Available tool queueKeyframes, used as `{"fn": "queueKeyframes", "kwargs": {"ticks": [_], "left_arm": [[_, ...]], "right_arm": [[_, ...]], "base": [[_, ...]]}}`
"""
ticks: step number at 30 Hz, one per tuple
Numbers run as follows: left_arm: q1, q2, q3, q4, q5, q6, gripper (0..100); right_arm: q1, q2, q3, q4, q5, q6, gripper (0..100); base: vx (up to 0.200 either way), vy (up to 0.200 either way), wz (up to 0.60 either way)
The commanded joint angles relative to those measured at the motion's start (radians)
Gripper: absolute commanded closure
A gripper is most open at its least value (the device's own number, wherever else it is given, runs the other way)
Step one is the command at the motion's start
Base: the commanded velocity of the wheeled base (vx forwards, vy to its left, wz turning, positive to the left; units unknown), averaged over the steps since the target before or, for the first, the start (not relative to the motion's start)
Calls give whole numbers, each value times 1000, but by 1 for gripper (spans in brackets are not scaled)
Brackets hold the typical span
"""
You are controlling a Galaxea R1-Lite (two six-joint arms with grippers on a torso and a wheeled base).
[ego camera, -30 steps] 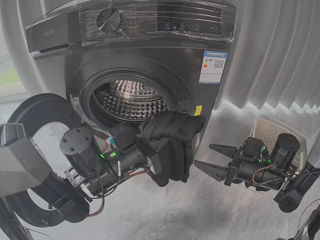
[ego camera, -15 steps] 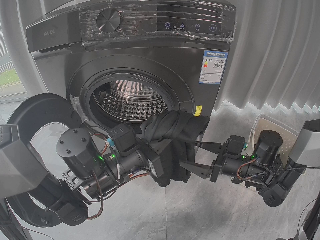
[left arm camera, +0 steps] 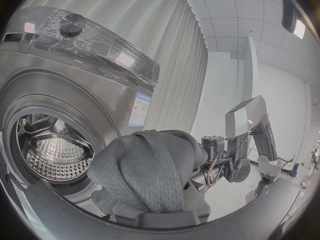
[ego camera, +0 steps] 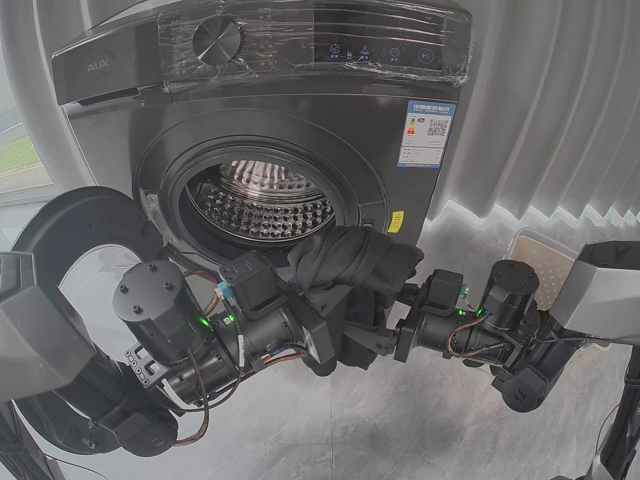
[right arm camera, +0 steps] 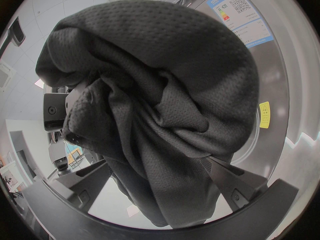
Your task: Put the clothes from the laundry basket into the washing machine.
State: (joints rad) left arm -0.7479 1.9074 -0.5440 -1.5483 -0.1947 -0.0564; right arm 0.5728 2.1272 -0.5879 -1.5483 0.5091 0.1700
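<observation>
Left gripper (ego camera: pixel 335 291) clamped shut on bunched black mesh garment (ego camera: pixel 353 258) before grey front-loading washing machine (ego camera: pixel 267 101); right gripper (ego camera: pixel 365 315) fingers spread wide, flanking garment's hanging part.

A laundry corner set up in a large test room is suggested. A front-loading washing machine (ego camera: pixel 267 121), with clear film (ego camera: pixel 313 41) wrapped over its front, is set on a grey tiled floor (ego camera: pixel 400 421) before pale floor-length curtains (ego camera: pixel 553 101). An office-style panelled ceiling (left arm camera: pixel 233 17) is seen overhead.
</observation>
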Motion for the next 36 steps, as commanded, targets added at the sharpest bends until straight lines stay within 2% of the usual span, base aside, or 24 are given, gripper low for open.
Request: {"fn": "queueKeyframes", "kwargs": {"ticks": [1, 3, 6, 9, 14, 19, 31, 32, 36], "left_arm": [[5, 5, 1, -1, 0, 0, 100], [7, 7, -1, -1, 0, -5, 100], [8, 5, -7, -1, 1, -28, 100], [15, 5, -10, 1, 0, -36, 100], [36, 5, -5, -1, 0, -36, 100], [39, 7, -11, 1, 0, -57, 100], [68, 18, -2, 1, 0, -56, 100], [68, 22, -2, 1, -2, -56, 0], [70, 45, -11, 1, 3, -60, 0]], "right_arm": [[16, -1, 0, -1, 0, -1, 100], [27, -4, 3, -1, -1, -1, 100], [52, -26, 20, -1, -3, -1, 100], [64, -50, 51, -1, -4, -1, 100], [84, -96, 103, -1, -32, 0, 100], [96, -156, 151, -1, -35, 0, 100], [150, -217, 201, -1, -38, 0, 100], [153, -220, 200, -1, -38, 0, 100], [150, -231, 201, -1, -38, 2, 100]], "base": [[0, 0, 0], [0, 0, 0], [0, 0, 0], [0, 0, 0], [0, 0, 0], [0, 0, 0], [0, 0, 0], [0, 0, 0], [0, 0, 0]]}}
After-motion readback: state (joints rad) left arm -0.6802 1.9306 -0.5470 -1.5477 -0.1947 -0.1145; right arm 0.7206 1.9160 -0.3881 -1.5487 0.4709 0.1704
